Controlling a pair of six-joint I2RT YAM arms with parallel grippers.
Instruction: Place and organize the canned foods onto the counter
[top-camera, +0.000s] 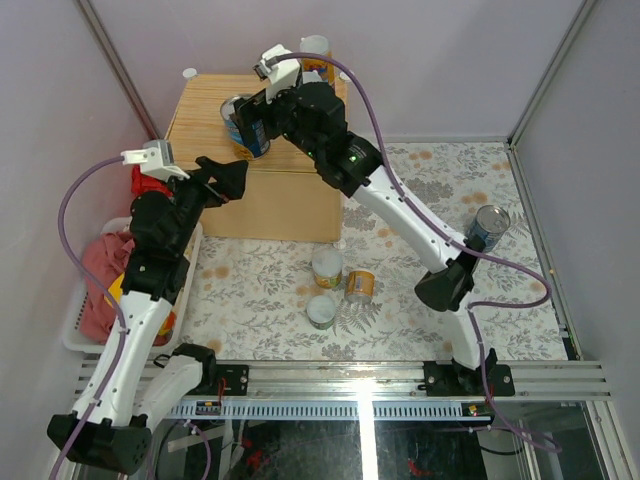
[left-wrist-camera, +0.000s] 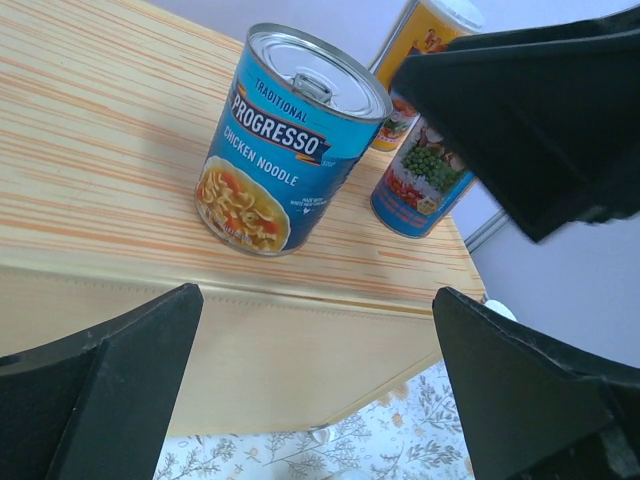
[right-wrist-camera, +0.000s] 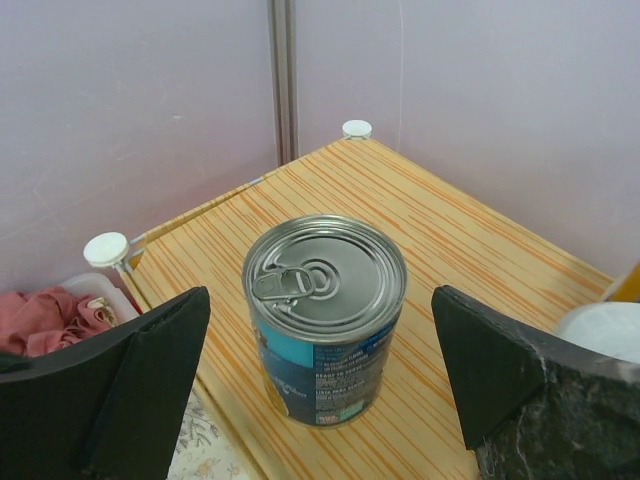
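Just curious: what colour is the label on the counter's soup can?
The soup can is blue, with noodle soup pictured; clearest in the left wrist view.

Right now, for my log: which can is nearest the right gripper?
The blue Progresso can on the counter, upright just ahead of the open right gripper; all others are farther off.

left end effector (left-wrist-camera: 315, 300), right end effector (right-wrist-camera: 320, 300), splayed

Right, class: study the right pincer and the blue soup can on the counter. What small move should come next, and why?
Probably lift the right pincer straight up, clear of the blue soup can. Its jaws stand open just short of the can, which stands upright on the counter, and other cans wait on the floral mat.
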